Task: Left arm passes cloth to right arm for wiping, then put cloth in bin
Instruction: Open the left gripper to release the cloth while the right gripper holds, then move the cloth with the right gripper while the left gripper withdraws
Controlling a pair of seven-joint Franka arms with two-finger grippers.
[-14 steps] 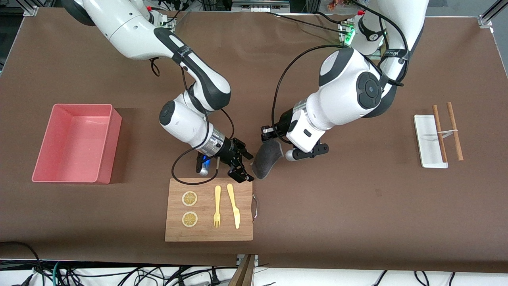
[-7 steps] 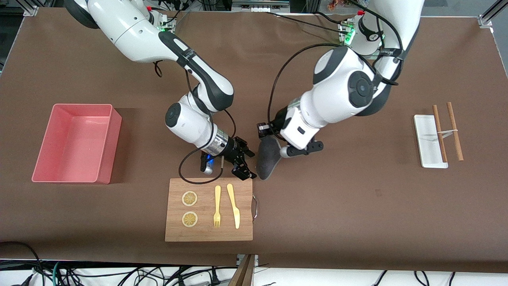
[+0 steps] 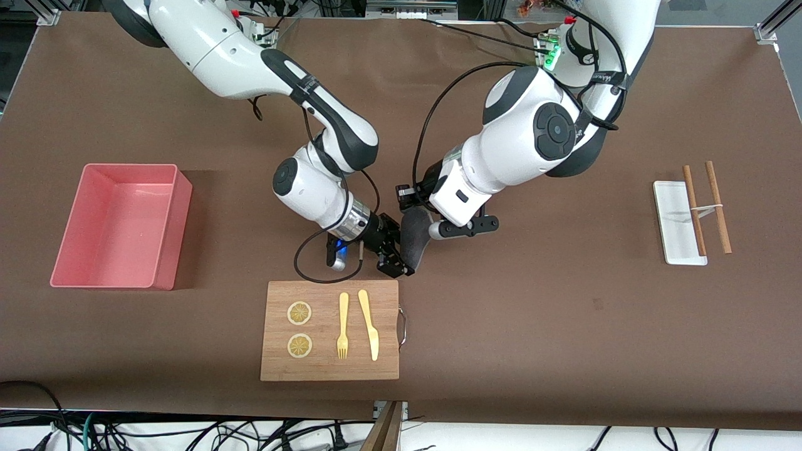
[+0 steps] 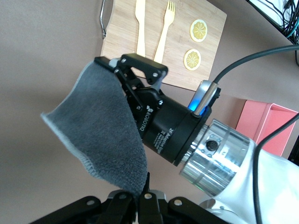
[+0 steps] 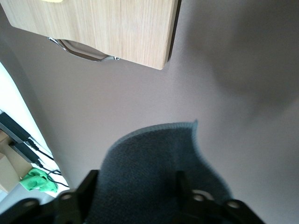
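Note:
The dark grey cloth (image 3: 413, 239) hangs from my left gripper (image 3: 427, 217), which is shut on its upper edge over the table beside the wooden board's corner. The left wrist view shows the cloth (image 4: 103, 135) pinched in the left gripper (image 4: 140, 199). My right gripper (image 3: 395, 254) is open, with the cloth's lower end between its fingers. The right wrist view shows the cloth (image 5: 154, 172) filling the gap between the spread fingers (image 5: 88, 189). The pink bin (image 3: 128, 167) stands empty toward the right arm's end of the table.
A wooden board (image 3: 329, 363) with a fork (image 3: 343, 326), a knife (image 3: 369, 322) and two lemon slices lies nearer the front camera than the grippers. A white tray (image 3: 673, 219) with chopsticks sits toward the left arm's end.
The left gripper carried the cloth toward the right arm. The right gripper moved in, and its open fingers now straddle the cloth's lower end.

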